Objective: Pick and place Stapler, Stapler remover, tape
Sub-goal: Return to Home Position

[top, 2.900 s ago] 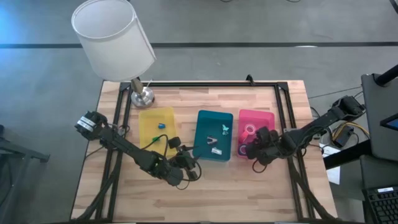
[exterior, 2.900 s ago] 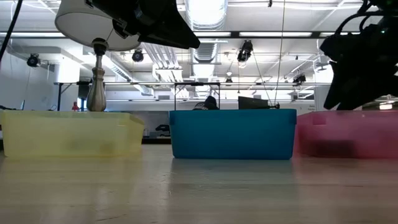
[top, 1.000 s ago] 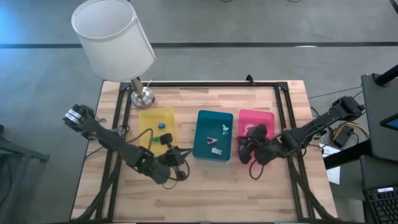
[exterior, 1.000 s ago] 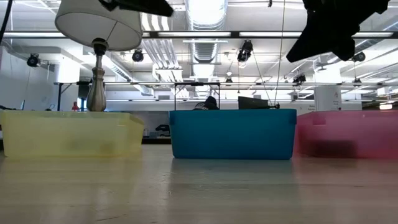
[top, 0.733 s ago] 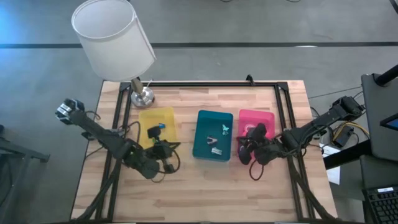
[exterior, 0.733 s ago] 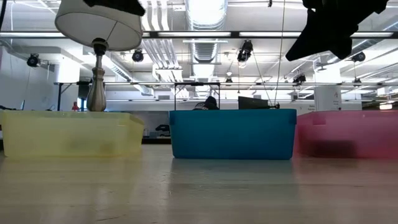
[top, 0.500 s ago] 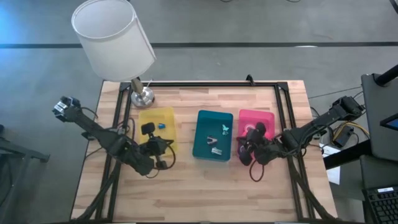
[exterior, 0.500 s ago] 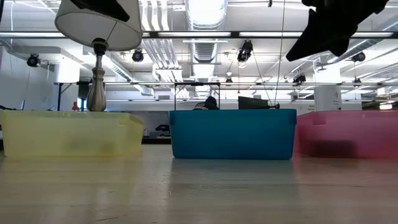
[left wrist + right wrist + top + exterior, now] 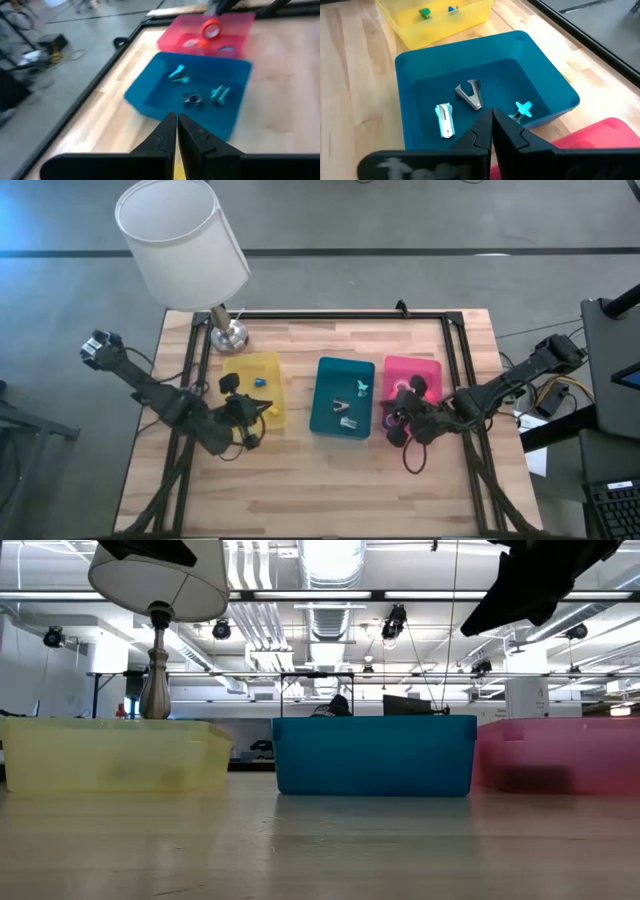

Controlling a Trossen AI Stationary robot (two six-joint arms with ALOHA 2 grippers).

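Observation:
Three trays stand in a row: yellow [image 9: 252,388], blue [image 9: 344,396], pink [image 9: 412,372]. The pink tray holds the tape: a red roll [image 9: 212,29], a pink ring [image 9: 192,44] and a blue ring [image 9: 226,49]. In the blue tray lie a grey stapler remover [image 9: 471,94], a teal one [image 9: 522,109] and a pale blue one [image 9: 444,120]. A green stapler [image 9: 425,12] and a blue stapler [image 9: 452,8] lie in the yellow tray. My left gripper [image 9: 262,409] hangs shut above the yellow tray's near right part. Above the pink tray's left side my right gripper [image 9: 388,415] is shut, holding nothing.
A lamp with a white shade [image 9: 180,240] stands on its metal base [image 9: 228,335] at the table's far left corner. Black frame rails [image 9: 455,360] run along the table's sides. Bare wood [image 9: 330,480] lies between the trays and the near edge.
My left gripper has drawn back from in front of the blue tray's near left corner, going toward the table's left and far edges, and now hangs over the yellow tray. My right gripper has stayed over the pink tray.

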